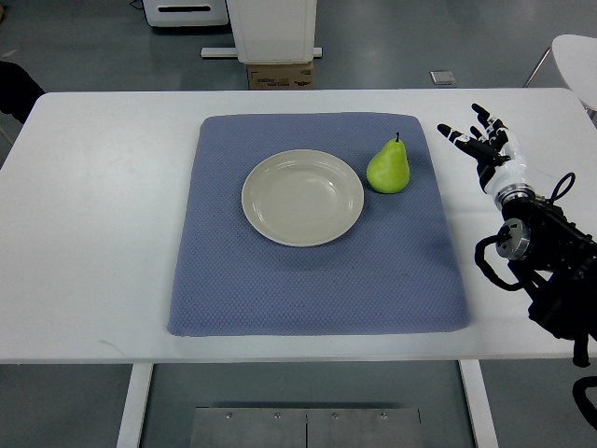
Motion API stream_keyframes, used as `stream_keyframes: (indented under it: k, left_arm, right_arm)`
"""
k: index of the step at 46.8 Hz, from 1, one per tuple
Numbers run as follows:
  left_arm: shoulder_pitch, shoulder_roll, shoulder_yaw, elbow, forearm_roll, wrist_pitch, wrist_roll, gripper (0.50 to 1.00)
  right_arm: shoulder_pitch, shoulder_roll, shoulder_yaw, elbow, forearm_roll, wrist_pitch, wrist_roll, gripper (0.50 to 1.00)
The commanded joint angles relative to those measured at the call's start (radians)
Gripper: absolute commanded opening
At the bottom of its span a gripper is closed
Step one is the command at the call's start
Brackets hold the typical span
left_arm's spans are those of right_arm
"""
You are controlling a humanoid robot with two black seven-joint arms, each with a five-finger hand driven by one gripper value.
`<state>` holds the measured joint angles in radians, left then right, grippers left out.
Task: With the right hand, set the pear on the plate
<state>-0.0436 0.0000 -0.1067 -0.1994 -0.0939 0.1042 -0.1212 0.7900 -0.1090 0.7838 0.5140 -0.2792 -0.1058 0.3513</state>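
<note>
We seem to be in a lab: a white table (93, 233) on a grey floor (93, 56), white equipment (272, 28) and a cardboard box (279, 75) behind.

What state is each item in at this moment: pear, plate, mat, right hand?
pear: upright on the mat, just right of the plate, not held.
plate: empty, lying flat on the mat.
mat: spread flat on the table.
right hand: fingers spread, holding nothing, right of the pear and apart from it.
</note>
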Motion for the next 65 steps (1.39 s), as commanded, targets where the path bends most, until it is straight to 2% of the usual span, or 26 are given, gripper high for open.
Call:
stream_keyframes:
  k: [1,59,65]
  left_arm:
    - [0.002,0.000,-0.001,0.000,0.000,-0.001,0.000,1.000]
    - [0.002,0.000,-0.002,0.002,-0.001,0.002,0.000,1.000]
    - [0.002,0.000,-0.001,0.002,-0.001,0.002,0.000,1.000]
  right_arm:
    - [0.000,0.000,0.000,0.000,0.000,0.000,0.000,1.000]
    - [0.011,-0.003,-0.003,0.006,-0.001,0.018,0.003,1.000]
    - [0.012,-0.009,-0.006,0.006,-0.001,0.047,0.005,1.000]
